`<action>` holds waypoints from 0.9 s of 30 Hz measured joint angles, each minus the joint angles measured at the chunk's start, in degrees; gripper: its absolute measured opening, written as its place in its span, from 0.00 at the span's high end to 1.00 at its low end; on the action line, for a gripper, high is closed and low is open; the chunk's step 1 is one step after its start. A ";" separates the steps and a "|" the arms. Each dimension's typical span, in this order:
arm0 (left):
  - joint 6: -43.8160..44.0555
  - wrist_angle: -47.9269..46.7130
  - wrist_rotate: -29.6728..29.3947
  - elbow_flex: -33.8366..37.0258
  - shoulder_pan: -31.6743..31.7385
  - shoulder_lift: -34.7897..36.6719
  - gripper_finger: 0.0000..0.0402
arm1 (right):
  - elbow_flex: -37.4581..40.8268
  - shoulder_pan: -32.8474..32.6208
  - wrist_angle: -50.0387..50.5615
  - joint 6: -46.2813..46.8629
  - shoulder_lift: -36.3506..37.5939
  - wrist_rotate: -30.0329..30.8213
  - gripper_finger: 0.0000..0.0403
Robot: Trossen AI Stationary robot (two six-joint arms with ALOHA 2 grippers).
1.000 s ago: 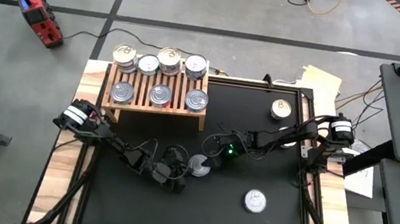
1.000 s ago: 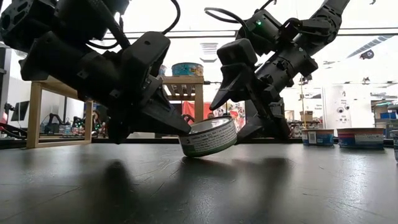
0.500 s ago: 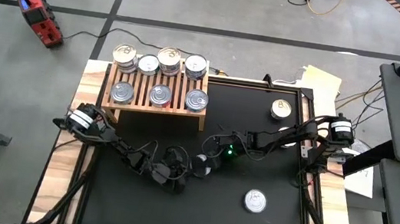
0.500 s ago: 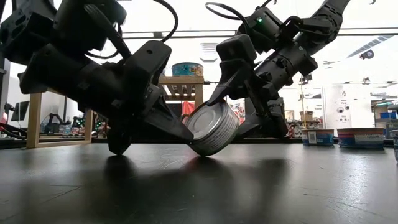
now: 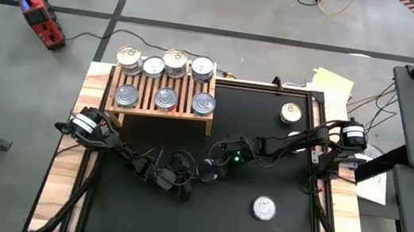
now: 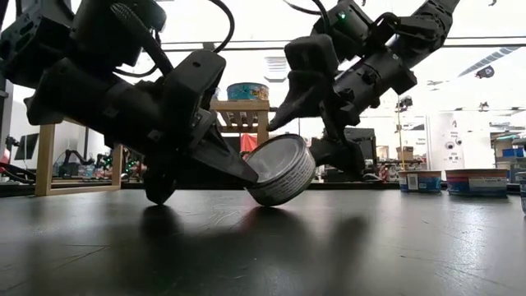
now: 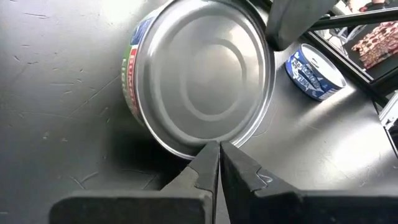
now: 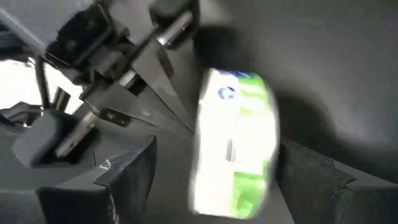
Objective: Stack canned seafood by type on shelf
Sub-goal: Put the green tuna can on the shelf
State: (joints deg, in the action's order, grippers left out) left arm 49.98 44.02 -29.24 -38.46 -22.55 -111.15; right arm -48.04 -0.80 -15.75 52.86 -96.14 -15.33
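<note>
can (image 6: 282, 168) tipped on edge, axis near-level | left gripper (image 7: 217, 163) shut, tips against its rim | right gripper (image 6: 316, 123) open, seemingly straddling it from above

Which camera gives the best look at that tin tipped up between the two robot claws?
The left wrist view: the tipped tin fills it. The low view shows it tilted on edge; the right wrist view, its green label; the high view barely shows it.

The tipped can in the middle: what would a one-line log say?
can: tilted on edge, mat centre | left hand: shut, tips against can's rim | right hand: open, straddling can
</note>
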 joint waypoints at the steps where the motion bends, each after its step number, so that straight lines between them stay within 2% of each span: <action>1: -0.03 0.02 0.02 0.00 0.03 0.02 1.00 | -0.13 -0.09 0.07 -0.30 0.02 0.31 0.28; 17: -0.35 0.21 -0.03 -0.02 0.09 0.02 1.00 | -2.36 -1.22 -1.11 -1.81 -4.60 -1.40 0.37; 21: -0.39 0.18 0.57 -0.01 0.09 0.02 1.00 | -2.67 -1.18 -0.56 -2.53 -4.51 -1.36 0.47; 26: 0.07 0.63 1.42 -0.02 0.09 0.08 1.00 | -2.51 -1.14 0.51 -2.72 -4.48 -1.32 0.70; 27: 0.08 0.60 1.44 -0.02 0.09 0.09 1.00 | -2.50 -1.14 0.53 -2.91 -4.48 -1.35 0.70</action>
State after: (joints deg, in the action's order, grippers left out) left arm 50.05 44.62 -27.80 -38.48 -22.46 -111.07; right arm -50.54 -1.93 -15.22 49.95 -100.62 -16.68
